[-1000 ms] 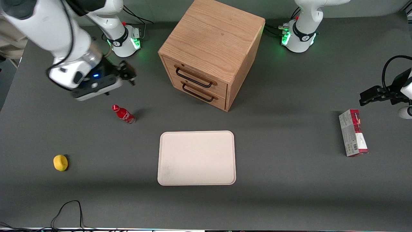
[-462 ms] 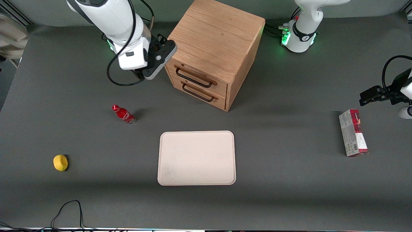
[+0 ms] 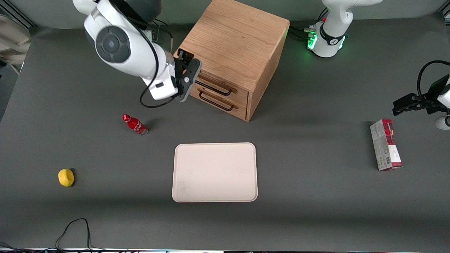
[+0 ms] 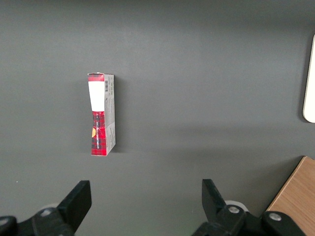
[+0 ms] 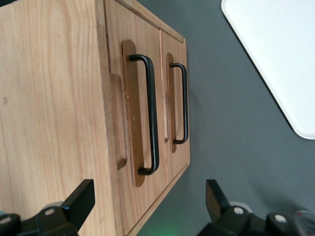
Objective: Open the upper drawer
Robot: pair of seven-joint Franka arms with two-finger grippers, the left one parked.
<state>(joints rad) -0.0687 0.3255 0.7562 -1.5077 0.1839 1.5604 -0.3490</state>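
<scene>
The wooden cabinet [image 3: 235, 45] stands at the back middle of the table, both drawers shut. The upper drawer [image 3: 242, 95] has a thin dark bar handle [image 3: 215, 90]; the lower drawer [image 3: 239, 110] sits just below it. My right gripper [image 3: 191, 70] is open and empty. It hovers in front of the cabinet at the handle end toward the working arm, partly covering that end of the upper drawer. In the right wrist view the upper drawer's handle [image 5: 151, 115] lies ahead of the gripper [image 5: 147, 201], apart from the fingers [image 5: 81, 199]. The lower handle [image 5: 183, 103] runs beside it.
A cream tray [image 3: 214, 172] lies nearer the front camera than the cabinet; it also shows in the right wrist view [image 5: 280, 54]. A red bottle [image 3: 134, 124] and a yellow lemon [image 3: 65, 177] lie toward the working arm's end. A red-and-grey box [image 3: 385, 144] lies toward the parked arm's end.
My right arm has swung in from the working arm's end of the table and come down a little toward the drawer fronts, still well above them. The drawers and other objects have not moved.
</scene>
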